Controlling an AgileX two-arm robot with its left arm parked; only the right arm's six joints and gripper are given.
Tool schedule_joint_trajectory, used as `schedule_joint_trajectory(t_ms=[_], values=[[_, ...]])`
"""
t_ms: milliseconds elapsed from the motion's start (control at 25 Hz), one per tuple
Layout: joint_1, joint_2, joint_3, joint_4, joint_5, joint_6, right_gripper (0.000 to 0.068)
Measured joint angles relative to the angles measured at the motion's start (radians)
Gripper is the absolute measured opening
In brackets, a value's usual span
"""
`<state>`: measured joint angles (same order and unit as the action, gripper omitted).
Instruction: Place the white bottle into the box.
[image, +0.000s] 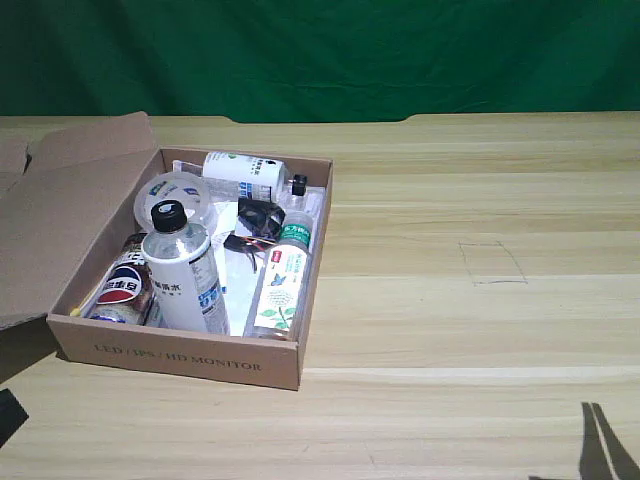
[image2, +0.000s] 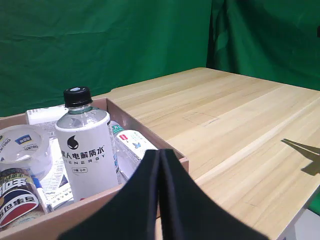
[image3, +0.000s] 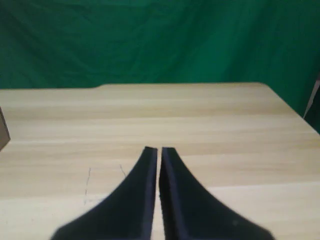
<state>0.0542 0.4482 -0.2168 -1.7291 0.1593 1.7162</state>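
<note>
The white bottle (image: 185, 272) stands upright inside the box (image: 180, 362) near its front wall, black cap on top; the left wrist view shows the white bottle (image2: 86, 150) behind the box's wall (image2: 131, 117). The box sits on the exterior view's left with its flap lid (image: 60, 200) folded back. My right gripper (image: 592, 408) is low at the exterior view's right front corner, far from the box. In the right wrist view my right gripper (image3: 159, 149) is shut with nothing between its fingers, over bare table.
Also in the box are a smaller white-labelled bottle (image: 245, 172) lying at the back, a tape roll (image: 172, 198), a Pepsi can (image: 122, 285) and a green-capped bottle (image: 283, 275). A pencilled square (image: 492, 263) marks the table. The parked left gripper (image2: 160, 152) hangs by the box's front.
</note>
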Motion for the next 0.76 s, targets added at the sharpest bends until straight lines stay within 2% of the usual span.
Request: schedule_joint_trajectory(t_ms=[360, 600, 760], values=[[0.048, -0.241, 0.008, 0.000, 0.013, 0.000, 0.0003], [0.081, -0.341, 0.177, 0.000, 0.014, 0.000, 0.0003], [0.081, -0.411, 0.220, 0.002, 0.011, 0.000, 0.0003]])
